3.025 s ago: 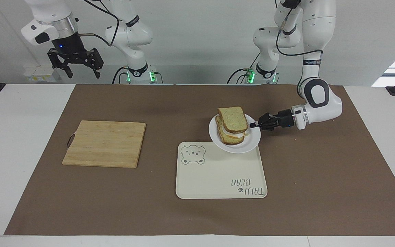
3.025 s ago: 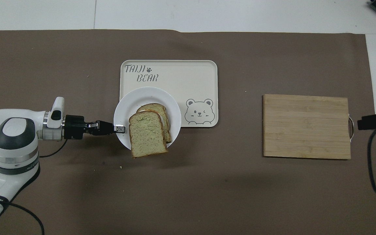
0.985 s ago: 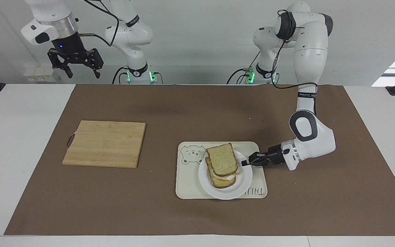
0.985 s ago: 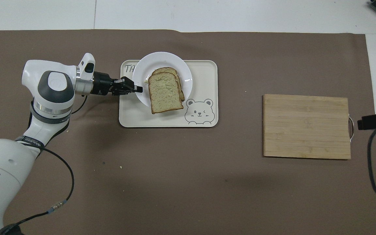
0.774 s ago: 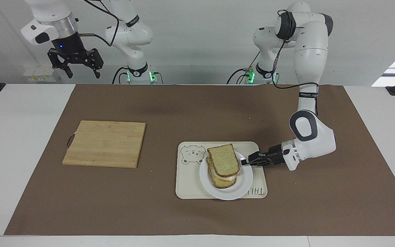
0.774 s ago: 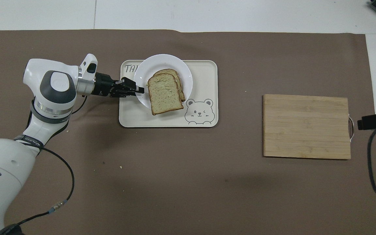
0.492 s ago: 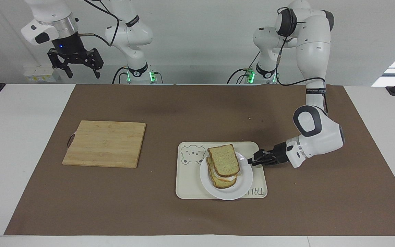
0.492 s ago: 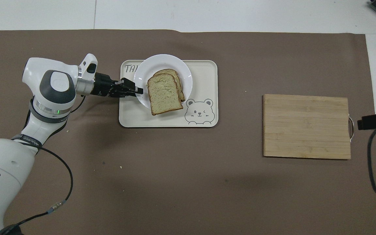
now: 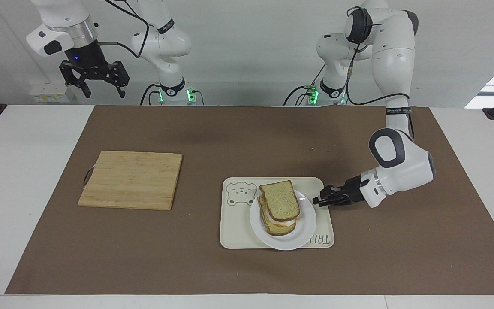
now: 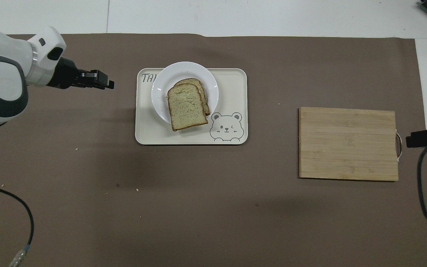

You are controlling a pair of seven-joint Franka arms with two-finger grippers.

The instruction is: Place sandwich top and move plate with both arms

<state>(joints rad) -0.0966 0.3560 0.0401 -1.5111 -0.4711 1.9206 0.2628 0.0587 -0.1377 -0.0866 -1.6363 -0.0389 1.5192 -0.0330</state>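
The sandwich top [image 9: 279, 199] lies on the stacked sandwich on the white plate [image 9: 303, 226]. The plate rests on the cream bear tray [image 9: 238, 229], at the tray's end toward the left arm. My left gripper [image 9: 317, 200] is raised well clear of the plate's rim on the left arm's side, apart from the plate, open and empty. In the overhead view the sandwich top [image 10: 186, 107] and plate [image 10: 187, 69] sit on the tray [image 10: 230, 85], and the left gripper [image 10: 108, 84] is over the brown mat beside the tray. My right gripper [image 9: 97, 88] waits high up, open and empty.
A wooden cutting board [image 9: 131, 179] lies bare on the brown mat toward the right arm's end; it also shows in the overhead view [image 10: 348, 143]. The right gripper's tip [image 10: 419, 138] shows just past the board's handle.
The left gripper carried the plate onto the tray, set it down, let go of its rim and drew back toward the left arm's end. The right arm has not moved.
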